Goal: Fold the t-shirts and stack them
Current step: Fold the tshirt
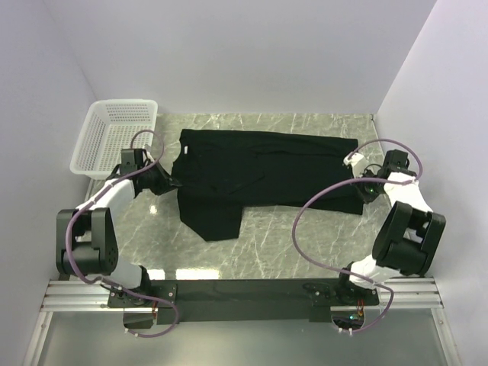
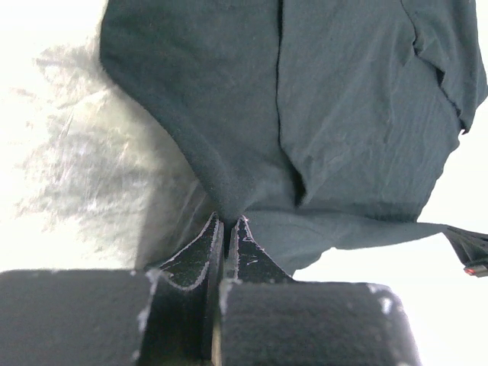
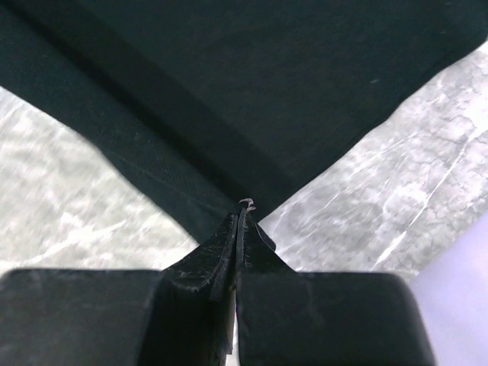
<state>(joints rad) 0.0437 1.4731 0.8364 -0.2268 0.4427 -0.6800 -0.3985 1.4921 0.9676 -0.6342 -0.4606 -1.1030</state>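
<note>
Far left: white mesh basket [image 1: 114,137] at the counter [image 1: 290,236] corner. My left fingers [image 2: 217,236] are clenched on the black t-shirt [image 1: 267,171], pinching its left edge at the tips. The shirt is spread on the counter between both arms. My right fingers [image 3: 229,236] are clenched on its right edge.

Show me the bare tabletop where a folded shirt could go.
Widest bare marble: between the black t-shirt and the arm bases. A thin strip runs between shirt and back wall. Crowded: left by the white basket and left arm, right by the right arm.
</note>
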